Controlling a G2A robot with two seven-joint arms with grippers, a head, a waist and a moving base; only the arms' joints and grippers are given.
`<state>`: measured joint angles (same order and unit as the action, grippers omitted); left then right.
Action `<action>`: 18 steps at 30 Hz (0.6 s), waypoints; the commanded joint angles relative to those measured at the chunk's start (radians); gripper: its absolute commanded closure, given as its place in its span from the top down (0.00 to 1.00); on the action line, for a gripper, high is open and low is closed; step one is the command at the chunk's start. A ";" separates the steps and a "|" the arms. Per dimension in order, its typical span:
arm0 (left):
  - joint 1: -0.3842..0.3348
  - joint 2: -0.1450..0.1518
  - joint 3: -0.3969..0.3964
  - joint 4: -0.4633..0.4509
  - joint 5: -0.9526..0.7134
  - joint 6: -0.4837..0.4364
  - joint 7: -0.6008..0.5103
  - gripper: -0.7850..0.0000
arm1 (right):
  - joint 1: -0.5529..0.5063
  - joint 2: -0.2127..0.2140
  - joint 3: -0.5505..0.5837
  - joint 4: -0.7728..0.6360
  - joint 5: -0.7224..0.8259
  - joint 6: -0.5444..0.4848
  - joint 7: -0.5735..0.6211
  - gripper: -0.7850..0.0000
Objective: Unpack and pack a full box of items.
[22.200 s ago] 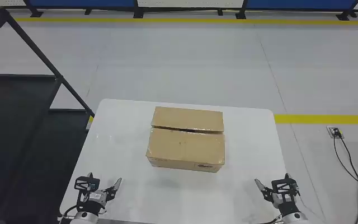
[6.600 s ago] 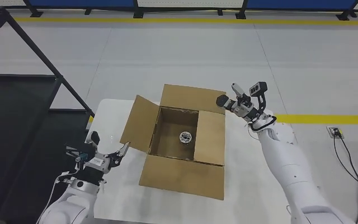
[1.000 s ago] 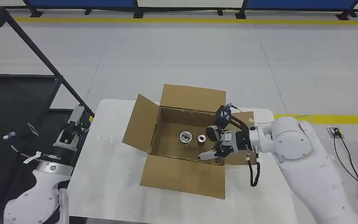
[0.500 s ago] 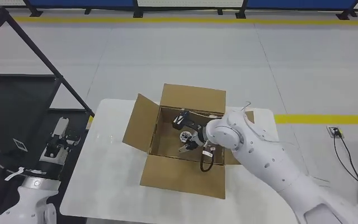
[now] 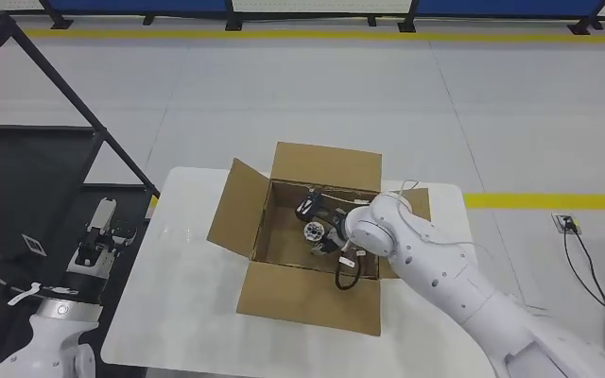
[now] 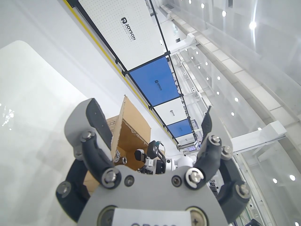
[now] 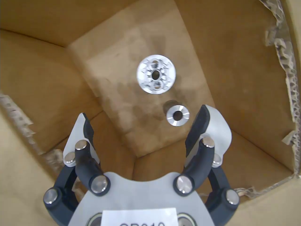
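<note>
The cardboard box (image 5: 307,293) stands open in the middle of the white table (image 5: 189,312), its flaps folded outward. On its floor lie a round metal disc with holes (image 7: 156,74) and a small metal ring (image 7: 178,115), close together. My right gripper (image 7: 144,116) hangs open inside the box just above them, with nothing between its fingers; the ring sits near one fingertip (image 7: 200,121). From above, the right gripper (image 5: 319,227) is over the box's middle. My left gripper (image 6: 150,111) is open and empty, off the table's left edge (image 5: 102,222), pointing up and toward the far side of the room.
A dark metal frame (image 5: 66,104) stands off the table's left side, near the left arm. The box walls and torn flap edges (image 7: 279,48) closely surround the right gripper. Bare tabletop lies left of the box and in front of it.
My right gripper has moved from the box's right side to its middle, over the metal parts, and stays open. The left arm has drawn back past the table's left edge.
</note>
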<state>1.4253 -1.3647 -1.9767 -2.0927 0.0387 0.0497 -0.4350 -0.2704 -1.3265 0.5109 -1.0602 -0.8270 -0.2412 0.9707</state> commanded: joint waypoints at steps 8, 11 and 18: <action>0.000 0.000 0.000 0.000 0.000 0.000 0.000 1.00 | 0.048 -0.068 -0.030 0.238 0.018 -0.045 -0.064 1.00; 0.000 0.000 0.000 0.000 0.000 0.000 0.000 1.00 | 0.062 -0.091 -0.038 0.314 0.041 -0.095 -0.073 1.00; 0.000 0.000 0.000 0.000 0.000 0.000 0.000 1.00 | 0.083 -0.145 -0.062 0.442 0.053 -0.139 -0.106 0.66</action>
<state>1.4253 -1.3647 -1.9767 -2.0927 0.0387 0.0497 -0.4350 -0.1899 -1.4643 0.4517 -0.6339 -0.7735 -0.3787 0.8691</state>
